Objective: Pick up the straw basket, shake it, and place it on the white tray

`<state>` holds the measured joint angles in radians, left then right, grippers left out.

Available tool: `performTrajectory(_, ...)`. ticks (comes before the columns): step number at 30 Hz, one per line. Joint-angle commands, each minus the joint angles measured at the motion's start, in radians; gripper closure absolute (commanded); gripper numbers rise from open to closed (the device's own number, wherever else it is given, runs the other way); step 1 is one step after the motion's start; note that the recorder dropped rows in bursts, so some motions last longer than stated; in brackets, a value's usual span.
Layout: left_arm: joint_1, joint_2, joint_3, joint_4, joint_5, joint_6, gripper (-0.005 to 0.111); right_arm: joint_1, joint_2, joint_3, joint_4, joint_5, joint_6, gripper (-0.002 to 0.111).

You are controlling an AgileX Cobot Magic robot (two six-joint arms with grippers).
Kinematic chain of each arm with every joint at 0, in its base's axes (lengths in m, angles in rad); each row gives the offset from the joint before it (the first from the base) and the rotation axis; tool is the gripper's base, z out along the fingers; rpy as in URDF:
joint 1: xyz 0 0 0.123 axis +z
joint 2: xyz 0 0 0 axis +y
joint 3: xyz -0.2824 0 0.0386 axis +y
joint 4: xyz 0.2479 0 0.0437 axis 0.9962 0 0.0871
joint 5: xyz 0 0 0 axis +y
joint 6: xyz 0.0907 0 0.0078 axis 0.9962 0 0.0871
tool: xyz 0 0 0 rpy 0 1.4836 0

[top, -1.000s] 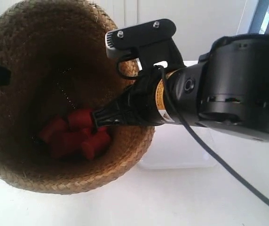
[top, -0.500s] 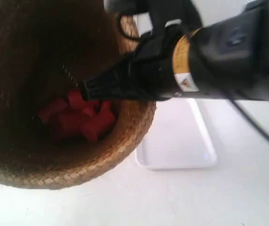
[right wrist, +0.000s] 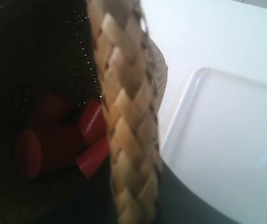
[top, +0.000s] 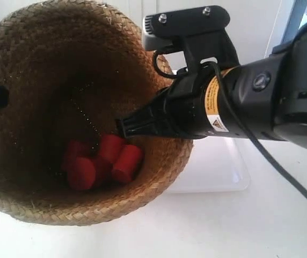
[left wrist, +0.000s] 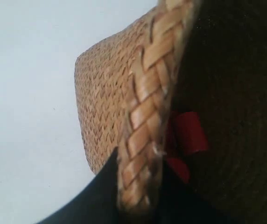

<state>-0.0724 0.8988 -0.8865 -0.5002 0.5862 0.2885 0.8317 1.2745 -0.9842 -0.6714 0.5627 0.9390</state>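
The straw basket (top: 41,75) is tilted with its mouth toward the exterior camera, and red cylinders (top: 102,161) lie inside it. The left gripper (left wrist: 138,191) and the right gripper (right wrist: 133,200) each pinch its braided rim between nearly closed fingers. The white tray (top: 218,172) lies just beside the basket on the white table (top: 223,231), partly hidden by it.

All three views look closely into the straw basket (top: 35,64).
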Motion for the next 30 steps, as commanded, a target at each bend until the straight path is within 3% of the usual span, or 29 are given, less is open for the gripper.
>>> performTrajectory(1,0.0,-0.014,-0.011,-0.025,-0.016,0.025,0.107,-0.006,0.004,-0.001,-0.038,0.065,-0.046,0.108)
performTrajectory(9,0.0,-0.006,-0.017,0.058,-0.013,0.027,0.107,-0.006,0.114,-0.011,-0.031,0.079,-0.046,0.108)
performTrajectory(12,0.0,-0.042,-0.165,0.035,0.184,0.003,0.107,0.021,0.037,-0.141,0.155,0.186,-0.203,0.108)
performTrajectory(14,-0.003,-0.085,-0.241,-0.021,0.253,0.089,0.107,0.074,-0.051,-0.197,0.231,0.124,-0.331,0.108)
performTrajectory(16,-0.011,-0.068,-0.117,0.039,0.121,0.081,0.107,0.082,-0.051,-0.102,0.006,-0.037,-0.162,0.108)
performTrajectory(17,-0.006,-0.022,-0.058,0.115,0.079,-0.012,0.107,0.047,0.001,-0.071,-0.062,0.023,-0.017,0.108)
performTrajectory(19,0.006,0.035,-0.033,0.159,0.123,-0.094,0.107,-0.001,0.056,-0.078,-0.001,0.165,-0.08,0.108)
performTrajectory(23,0.002,0.017,-0.038,-0.009,0.064,0.023,0.107,-0.004,0.027,-0.082,0.043,0.111,-0.16,0.108)
performTrajectory(30,0.002,-0.014,-0.072,-0.044,0.014,0.021,0.107,-0.004,0.014,-0.075,0.045,0.124,-0.152,0.108)
